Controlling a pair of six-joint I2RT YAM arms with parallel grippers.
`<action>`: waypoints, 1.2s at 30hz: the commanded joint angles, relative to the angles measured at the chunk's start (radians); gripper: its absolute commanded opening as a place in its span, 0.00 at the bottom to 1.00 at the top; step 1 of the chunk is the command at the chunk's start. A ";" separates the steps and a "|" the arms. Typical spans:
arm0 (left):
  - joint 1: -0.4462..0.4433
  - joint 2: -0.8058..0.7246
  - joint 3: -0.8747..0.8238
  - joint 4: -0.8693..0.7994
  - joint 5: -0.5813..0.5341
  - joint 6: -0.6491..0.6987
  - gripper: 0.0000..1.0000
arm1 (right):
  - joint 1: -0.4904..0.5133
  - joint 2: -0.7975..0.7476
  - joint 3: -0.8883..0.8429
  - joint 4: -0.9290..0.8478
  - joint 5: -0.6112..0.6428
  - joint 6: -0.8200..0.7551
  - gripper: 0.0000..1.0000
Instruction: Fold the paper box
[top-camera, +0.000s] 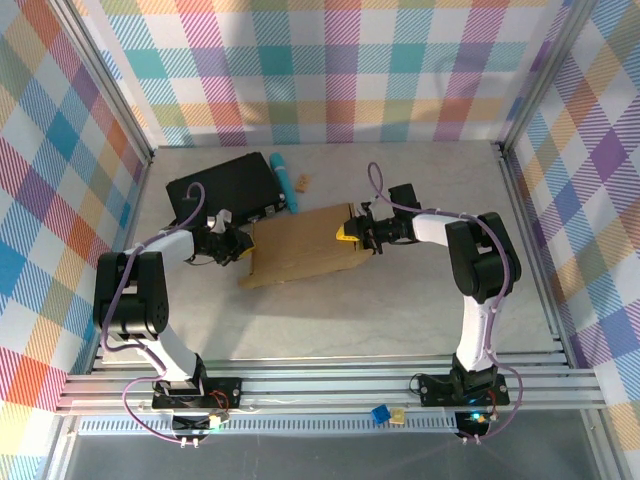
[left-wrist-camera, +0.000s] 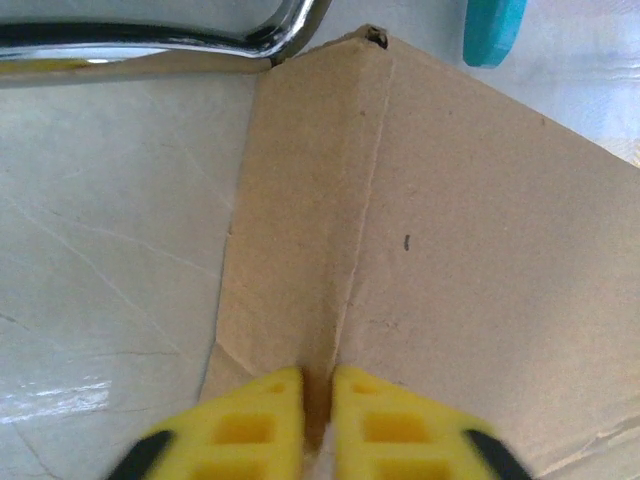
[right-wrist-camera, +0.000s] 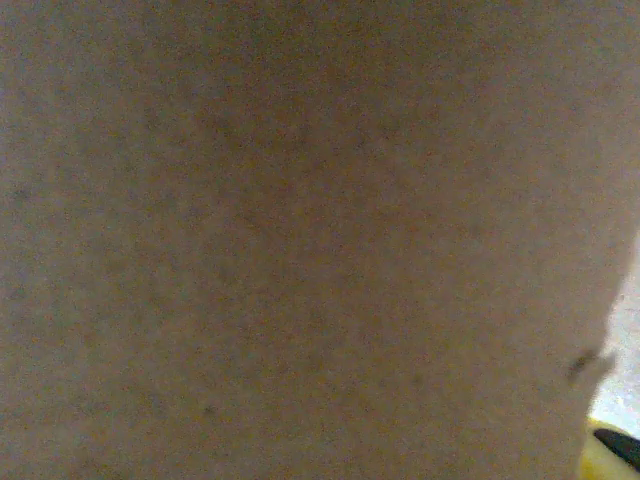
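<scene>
Top external shows the matte brown paper box (top-camera: 300, 250) lying half-folded on the marbled table (top-camera: 400, 300). The left gripper (left-wrist-camera: 317, 385) has waffled yellow fingers (left-wrist-camera: 250, 425) astride a crease, a slit apart. Whether it pinches, I can't tell.

The paper box (right-wrist-camera: 300, 240) lies so close to the right wrist lens that it is a brown blur with no crease to read, and a yellow fingertip (right-wrist-camera: 598, 466) is cut off at the bottom corner. The left gripper (left-wrist-camera: 318, 425) is blurred and cropped below; whether it touches the fold cannot be told. A teal object (left-wrist-camera: 492, 28) and a chrome bar (left-wrist-camera: 200, 40) run off the top edge. From above, the right gripper (top-camera: 352, 234) is too small to judge its grip. A tan scrap (top-camera: 303, 182), a blue bit (top-camera: 380, 413) and a yellow bit (top-camera: 397, 416) are too small to identify.
</scene>
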 joint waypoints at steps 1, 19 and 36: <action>0.015 -0.061 0.030 -0.030 -0.046 -0.087 0.33 | -0.008 -0.042 0.032 0.026 0.024 0.135 0.43; 0.033 -0.075 0.157 -0.219 -0.087 -0.850 0.70 | -0.115 -0.073 0.276 -0.542 -0.091 0.353 0.42; -0.116 0.013 0.089 0.138 0.048 -1.302 0.83 | -0.166 -0.043 0.274 -0.638 -0.179 0.351 0.42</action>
